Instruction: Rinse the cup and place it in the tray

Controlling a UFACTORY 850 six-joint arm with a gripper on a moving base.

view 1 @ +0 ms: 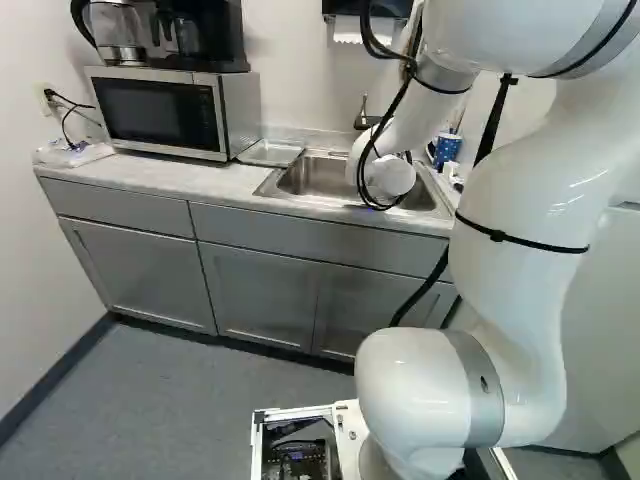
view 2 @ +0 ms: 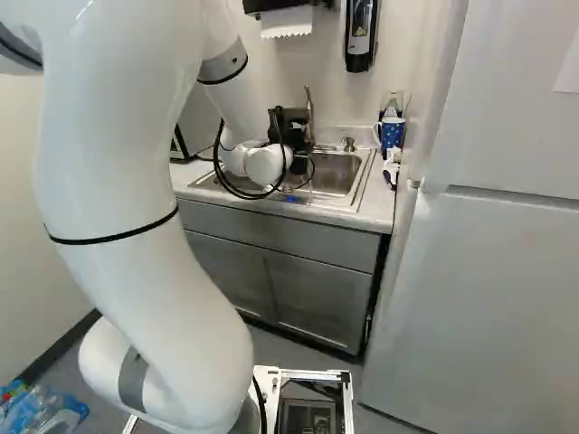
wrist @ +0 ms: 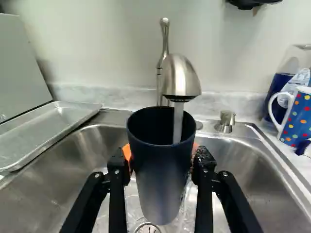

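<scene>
Over the sink (view 1: pixel 325 178), my gripper (view 2: pixel 289 131) shows as a black shape beside the faucet in the right base view; its fingertips are hidden there. In the wrist view the gripper (wrist: pixel 163 162) is shut on a tall dark cup (wrist: pixel 160 170), an orange pad against each side. The cup is roughly upright, its open top under the faucet head (wrist: pixel 181 80). A stream of water (wrist: pixel 178 121) runs from the faucet into the cup, and some water falls beside its lower part into the basin. The metal tray (wrist: pixel 48 128) lies on the counter beside the sink.
A polka-dot mug (wrist: pixel 295 116) and a clear pitcher stand on the sink's other side from the tray. The microwave (view 1: pixel 165 110) stands next to the tray, with a coffee maker on top. A tall white fridge (view 2: pixel 479 271) rises beside the counter. A drain cap (wrist: pixel 225 121) sits in the bottom of the basin.
</scene>
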